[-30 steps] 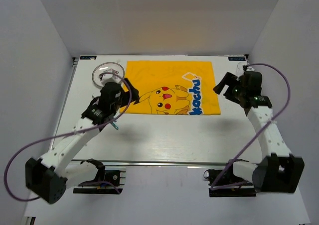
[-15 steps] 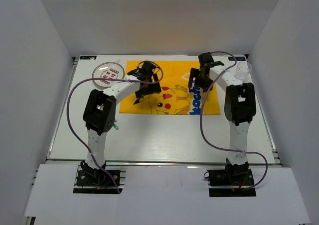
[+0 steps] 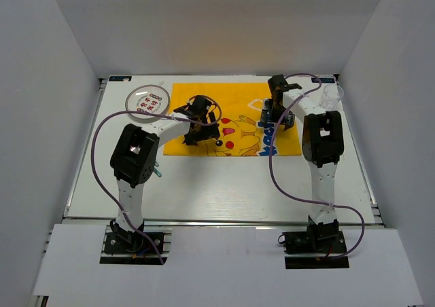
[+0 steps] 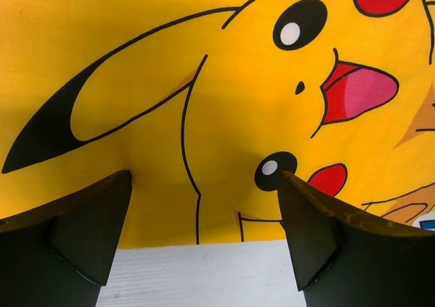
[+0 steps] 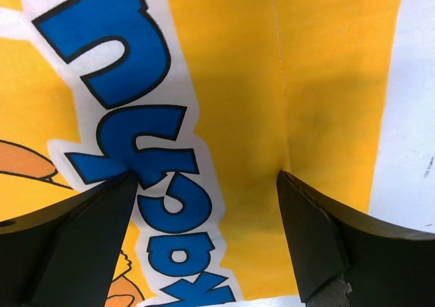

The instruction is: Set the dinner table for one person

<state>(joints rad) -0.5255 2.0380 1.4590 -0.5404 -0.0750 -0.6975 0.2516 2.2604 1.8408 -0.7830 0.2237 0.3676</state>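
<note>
Top external, dinner table [image 3: 224,185] lengthwise left-right

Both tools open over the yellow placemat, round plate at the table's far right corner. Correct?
No. The top external view shows the round plate at the far left corner. The left tool and right tool are open over the yellow placemat.

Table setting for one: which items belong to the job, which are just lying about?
Job: large white rectangular table; yellow cartoon-printed cloth placemat; clear round plate; clear cup; left gripper; right gripper; teal-handled cutlery.
Lying about: nothing that I can see.
</note>
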